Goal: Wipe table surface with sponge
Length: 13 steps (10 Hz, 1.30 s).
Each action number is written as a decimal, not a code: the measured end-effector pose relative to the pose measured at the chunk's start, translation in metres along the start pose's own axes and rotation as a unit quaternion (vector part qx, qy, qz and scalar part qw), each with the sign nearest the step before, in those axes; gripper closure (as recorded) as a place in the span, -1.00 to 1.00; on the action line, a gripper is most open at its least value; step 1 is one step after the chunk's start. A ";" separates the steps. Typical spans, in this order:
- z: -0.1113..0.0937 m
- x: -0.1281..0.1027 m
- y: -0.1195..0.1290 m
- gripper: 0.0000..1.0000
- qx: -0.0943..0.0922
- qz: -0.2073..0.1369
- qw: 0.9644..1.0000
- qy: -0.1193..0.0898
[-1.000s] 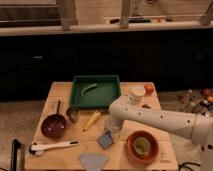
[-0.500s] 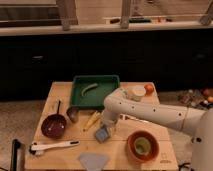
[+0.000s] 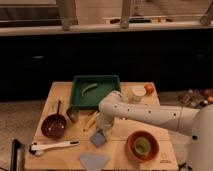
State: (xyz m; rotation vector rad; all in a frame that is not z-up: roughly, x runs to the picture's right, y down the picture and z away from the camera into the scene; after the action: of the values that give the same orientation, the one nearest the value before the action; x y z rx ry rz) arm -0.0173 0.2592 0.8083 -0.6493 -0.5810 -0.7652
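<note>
The light wooden table surface (image 3: pixel 120 135) fills the lower middle of the camera view. My white arm reaches in from the right, and the gripper (image 3: pixel 100 130) points down at the table's middle, just in front of the green tray. It is shut on the sponge (image 3: pixel 98 138), a small blue-grey block that rests tilted on the wood right under it. The fingertips are hidden behind the wrist and the sponge.
The green tray (image 3: pixel 80 102) holds a green vegetable at the back. A dark red pot (image 3: pixel 53 126), a spoon (image 3: pixel 71 115) and a white brush (image 3: pixel 50 146) lie on the left. A yellow item (image 3: pixel 90 121) lies beside the gripper. An orange bowl (image 3: pixel 142 145) and a pale triangular cloth (image 3: pixel 93 160) lie in front. A white cup (image 3: pixel 137 94) and an orange fruit (image 3: pixel 149 88) stand at the back right.
The arm has moved slightly left, and the sponge has shifted left with the gripper. Everything else has stayed in place.
</note>
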 end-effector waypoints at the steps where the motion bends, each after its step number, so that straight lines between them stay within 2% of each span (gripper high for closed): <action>1: 0.003 0.004 0.007 1.00 0.000 0.011 1.000 -0.004; 3: 0.002 0.013 0.017 1.00 -0.002 0.024 1.000 -0.003; 13: 0.001 0.014 0.019 1.00 -0.006 0.023 1.000 -0.002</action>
State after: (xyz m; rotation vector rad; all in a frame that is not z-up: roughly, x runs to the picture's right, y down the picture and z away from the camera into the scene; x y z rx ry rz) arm 0.0055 0.2645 0.8125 -0.6727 -0.5643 -0.7241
